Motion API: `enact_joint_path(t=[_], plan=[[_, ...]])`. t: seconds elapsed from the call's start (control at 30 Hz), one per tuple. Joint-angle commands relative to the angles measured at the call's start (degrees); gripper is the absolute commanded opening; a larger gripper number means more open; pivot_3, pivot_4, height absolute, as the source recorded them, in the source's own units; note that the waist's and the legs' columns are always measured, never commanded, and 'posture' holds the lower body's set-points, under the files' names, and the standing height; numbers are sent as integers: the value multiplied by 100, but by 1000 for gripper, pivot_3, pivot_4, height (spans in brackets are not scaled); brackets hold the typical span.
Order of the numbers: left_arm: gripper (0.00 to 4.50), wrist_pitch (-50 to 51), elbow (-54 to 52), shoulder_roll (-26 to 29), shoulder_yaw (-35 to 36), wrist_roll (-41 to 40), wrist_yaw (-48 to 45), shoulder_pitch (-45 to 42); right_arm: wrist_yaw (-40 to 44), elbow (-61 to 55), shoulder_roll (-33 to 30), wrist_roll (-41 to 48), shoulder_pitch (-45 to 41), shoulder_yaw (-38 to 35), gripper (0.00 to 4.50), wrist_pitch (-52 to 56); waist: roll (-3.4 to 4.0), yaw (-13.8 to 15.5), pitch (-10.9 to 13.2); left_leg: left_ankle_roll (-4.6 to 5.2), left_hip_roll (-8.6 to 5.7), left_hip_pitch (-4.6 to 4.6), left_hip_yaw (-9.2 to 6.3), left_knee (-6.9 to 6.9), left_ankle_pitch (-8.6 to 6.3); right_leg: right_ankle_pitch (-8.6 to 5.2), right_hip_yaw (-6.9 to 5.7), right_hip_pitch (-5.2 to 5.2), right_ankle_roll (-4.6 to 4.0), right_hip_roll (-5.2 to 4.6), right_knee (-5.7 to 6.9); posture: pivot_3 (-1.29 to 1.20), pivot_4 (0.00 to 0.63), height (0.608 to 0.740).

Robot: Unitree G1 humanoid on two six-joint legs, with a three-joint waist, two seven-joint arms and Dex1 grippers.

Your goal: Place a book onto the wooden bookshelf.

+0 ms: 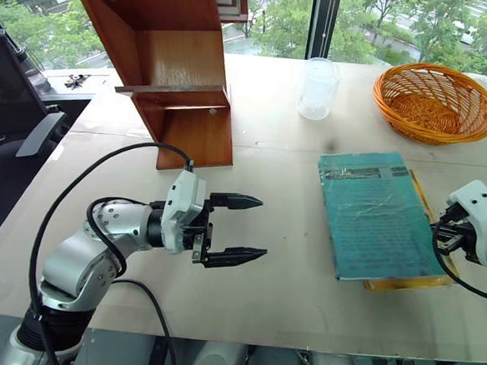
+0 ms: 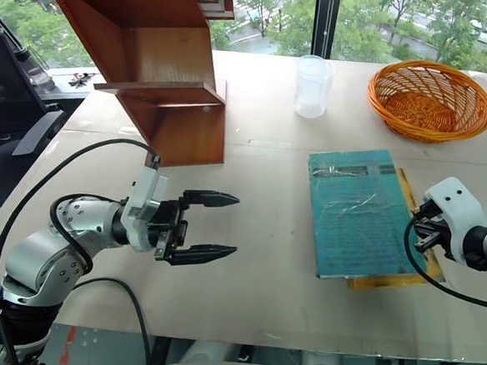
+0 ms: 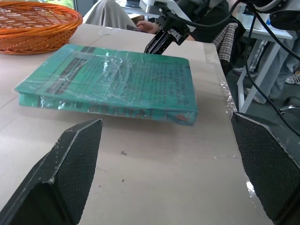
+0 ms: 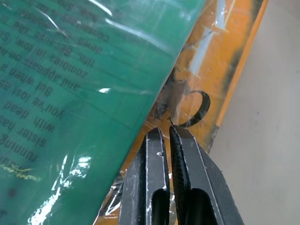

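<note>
Nearest the lens, the left gripper (image 1: pixel 233 229) hangs over the lower centre of the table (image 1: pixel 286 294) with its jaws spread wide and empty, pointing level toward the book (image 1: pixel 373 215); this reads as a waiting posture for taking the book's near edge. Said book lies flat at right of centre, teal cover up, resting on a yellow book (image 1: pixel 412 283) whose margin shows along its right and lower sides. At the right edge of the frame the right gripper (image 4: pixel 168 133) has its fingers pressed together, gripping nothing, tips down on the exposed yellow margin just beside the teal edge; judged, it is placed to nudge or pry the book, not to lift it. Bare tabletop lies between the book and the left gripper, giving clear room for a slide leftward. Upper left stands the wooden bookshelf (image 1: pixel 184 78), well apart from the book, its horizontal board vacant. A clear plastic cup (image 1: pixel 319 88) and orange wicker basket (image 1: pixel 435 101) sit along the top, outside that path.
</note>
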Motion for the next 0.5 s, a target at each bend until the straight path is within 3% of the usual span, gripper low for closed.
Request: enact_joint_path(t=[0.03,0.17,0.27,0.33,0.43,0.5], plan=[[4500,138,75,-96,13,77,421,-71,-230,-245,105,-284,120,-257,62,-201,0,-1,0,0,0,0,0,0,0,0,0,0,0,0,0,0,150,740],[4500,2225,346,-145,-227,-425,1561,-603,794,-1104,1239,-73,1650,-2608,62,-1561,0,165,-1,0,0,-5,-14,1,0,0,-11,0,1,1,1,0,150,740],[4500,3471,968,-397,-138,-1296,1698,-1223,1418,-1776,2038,814,2454,-3702,1185,-1990,-2,164,-3,0,-2,-5,-25,7,0,-1,-24,0,3,25,6,0,150,740],[4500,4177,1503,-669,-163,-1532,1907,-1659,1875,-1966,2438,1353,2939,-4224,2216,-2317,-3,137,-4,0,-2,-2,-26,18,0,0,-24,8,3,25,16,0,150,740],[4500,4968,2179,-1064,-147,-1742,2145,-2187,2219,-1984,2726,1835,3471,-4613,3707,-2670,-5,64,-6,1,-2,21,-23,33,-1,3,-19,25,5,29,27,0,150,740],[4500,5444,2801,-1483,-68,-1758,2434,-2557,2560,-1890,2840,1793,3848,-4761,4460,-3044,-4,16,-8,7,-2,26,-21,35,-5,6,-14,29,7,27,28,0,150,740]])
